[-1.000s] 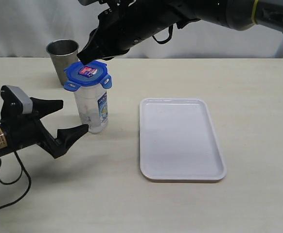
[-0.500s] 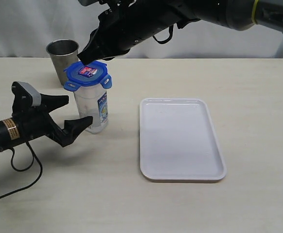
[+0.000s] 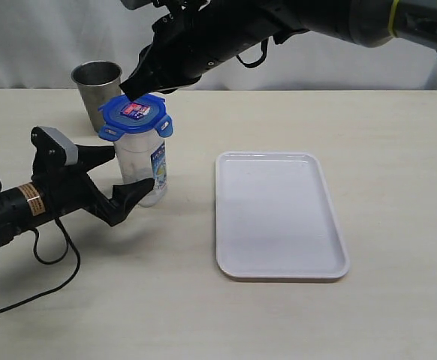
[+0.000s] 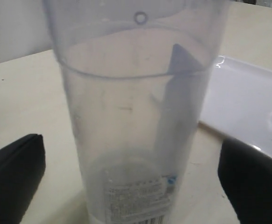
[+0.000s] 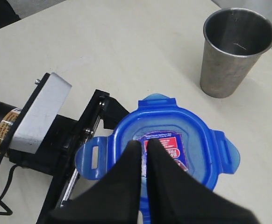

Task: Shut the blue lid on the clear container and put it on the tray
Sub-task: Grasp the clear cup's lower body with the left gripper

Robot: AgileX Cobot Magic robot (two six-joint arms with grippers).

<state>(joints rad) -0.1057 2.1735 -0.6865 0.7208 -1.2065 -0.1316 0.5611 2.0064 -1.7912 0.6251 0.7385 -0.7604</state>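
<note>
The clear container (image 3: 145, 169) stands upright on the table, left of the tray (image 3: 278, 225). The blue lid (image 3: 136, 115) sits on its mouth with its flaps sticking out, sticker side up. My left gripper (image 3: 132, 171) is open, one finger (image 3: 98, 156) on each side of the container's lower body without squeezing it. In the left wrist view the container (image 4: 136, 102) fills the space between the dark fingers (image 4: 14, 172). My right gripper (image 5: 144, 143) is shut and holds nothing. Its tips are at the sticker on the lid (image 5: 196, 140), directly over the container (image 3: 132, 88).
A grey steel cup (image 3: 97, 86) stands behind the container, close to the right arm; it shows in the right wrist view (image 5: 236, 51) too. The white tray lies to the right of the container. The left arm's cable (image 3: 53, 247) trails over the table.
My left gripper has slid to the right along the table until its open fingers flank the container. The right gripper, lid and container have not moved.
</note>
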